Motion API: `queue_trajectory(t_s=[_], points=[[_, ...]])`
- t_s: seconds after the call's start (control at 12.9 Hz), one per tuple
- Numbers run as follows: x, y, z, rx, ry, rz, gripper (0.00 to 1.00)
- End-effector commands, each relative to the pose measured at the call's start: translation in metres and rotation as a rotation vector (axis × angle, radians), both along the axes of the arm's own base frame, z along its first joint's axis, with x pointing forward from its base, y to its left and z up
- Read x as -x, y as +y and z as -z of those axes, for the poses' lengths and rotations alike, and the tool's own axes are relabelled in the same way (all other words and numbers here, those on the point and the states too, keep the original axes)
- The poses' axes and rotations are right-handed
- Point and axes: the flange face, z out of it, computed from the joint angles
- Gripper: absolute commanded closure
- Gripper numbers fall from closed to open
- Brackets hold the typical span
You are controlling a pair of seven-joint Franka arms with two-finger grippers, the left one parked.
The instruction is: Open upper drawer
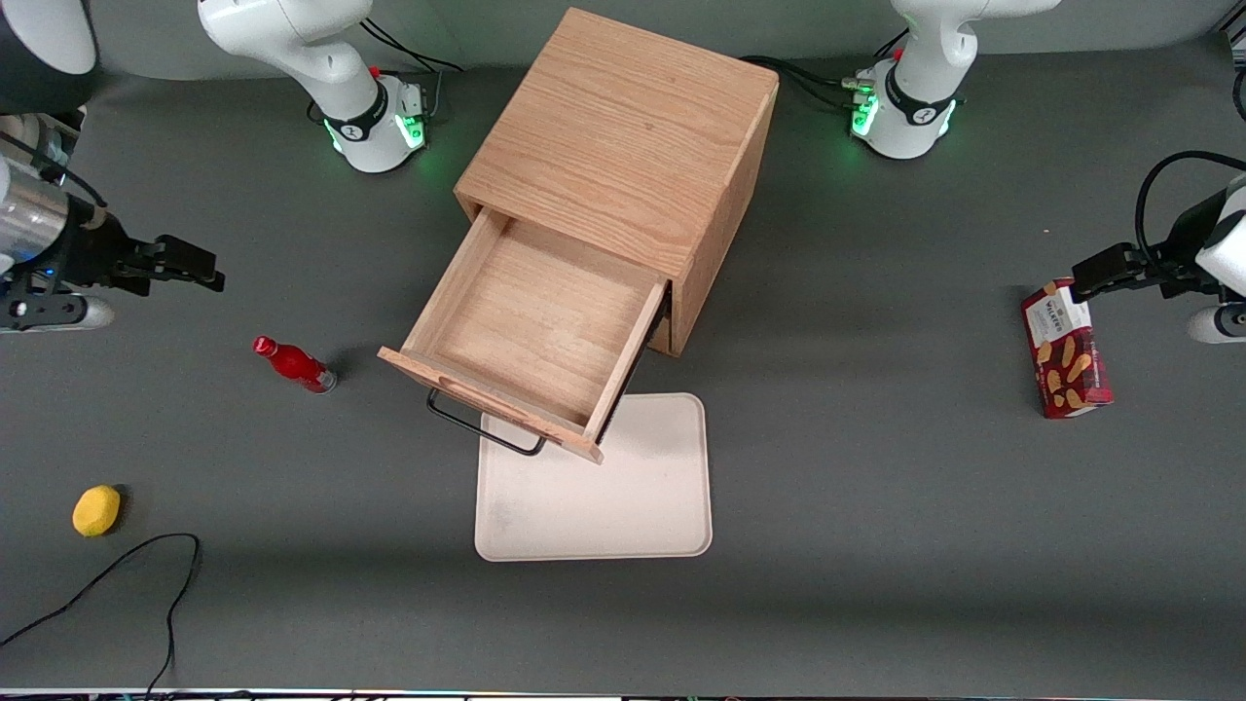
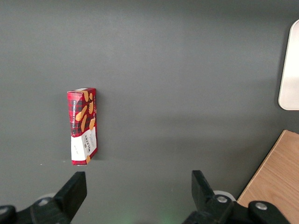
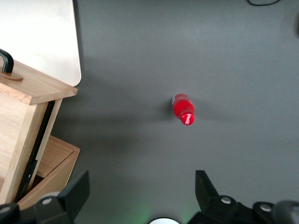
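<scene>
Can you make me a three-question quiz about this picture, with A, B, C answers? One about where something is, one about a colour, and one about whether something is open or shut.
1. Where is the white tray?
A. On top of the cabinet
B. On the table in front of the cabinet, partly under the pulled-out drawer
C. Inside the drawer

2. What colour is the small bottle?
A. Red
B. Blue
C. Green

3. How is the upper drawer right now?
A. Shut tight
B. Taken out and lying on the table
C. Pulled far out, with nothing inside

Answers:
1 B: the tray lies flat on the table and the drawer front hangs over its corner.
2 A: the bottle is bright red in the front and right wrist views.
3 C: its bare wooden floor shows. The tool is open and hangs away from the drawer, toward the working arm's end, above the table.
</scene>
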Motion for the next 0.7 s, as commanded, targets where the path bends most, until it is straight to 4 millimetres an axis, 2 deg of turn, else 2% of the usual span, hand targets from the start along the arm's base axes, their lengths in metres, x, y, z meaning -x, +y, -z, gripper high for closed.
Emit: queue_trajectory(t_s=[0.0,0.15,0.39,0.62], points=[[0.006,0.002,-0.005,0.018,-0.012,0.012,0.0],[0.005,0.003,-0.004,0.015,-0.002,0.009,0.0],[-0.01,-0.007,-0.012,-0.004,-0.022,-0.028,0.0],[-0.007,-0.005,-0.009,-0.002,0.008,-0.027,0.0]])
